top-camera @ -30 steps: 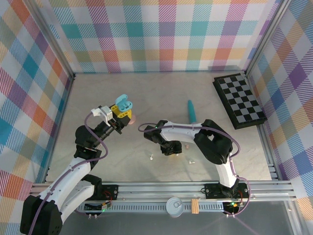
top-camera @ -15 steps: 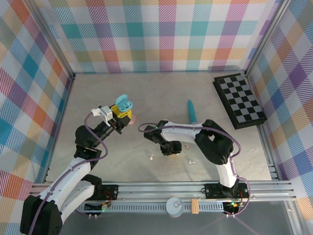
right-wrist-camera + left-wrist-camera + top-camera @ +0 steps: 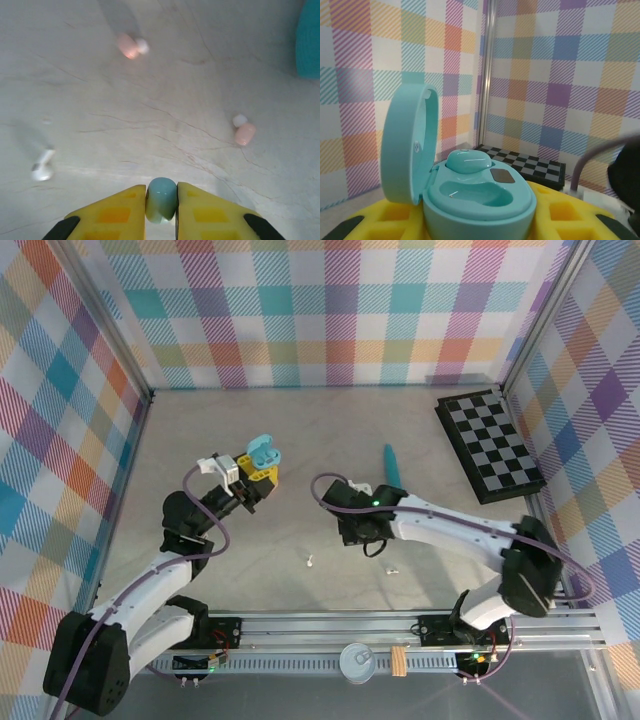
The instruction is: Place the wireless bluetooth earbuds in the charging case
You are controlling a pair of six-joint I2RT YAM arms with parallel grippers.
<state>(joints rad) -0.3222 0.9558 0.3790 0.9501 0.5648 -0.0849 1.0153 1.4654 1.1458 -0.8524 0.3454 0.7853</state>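
My left gripper (image 3: 256,476) is shut on the teal charging case (image 3: 480,202), held up off the table with its lid (image 3: 409,145) open. One light blue earbud (image 3: 468,161) sits in the far socket and the near socket (image 3: 475,192) is empty. My right gripper (image 3: 161,196) is shut on another light blue earbud (image 3: 161,201), well above the table at centre (image 3: 366,530). Two pale pink earbuds (image 3: 131,47) (image 3: 244,133) and a white earbud (image 3: 42,168) lie loose on the table ahead of it.
A long teal stick (image 3: 391,466) lies behind the right gripper. A checkerboard (image 3: 490,445) lies flat at the back right. Two white earbuds (image 3: 311,562) (image 3: 392,569) lie near the front of the table. Plaid walls close in the table.
My right gripper has shut on the light blue earbud and the arm has swung to a new stance. The left gripper has carried the open case a little to the right.
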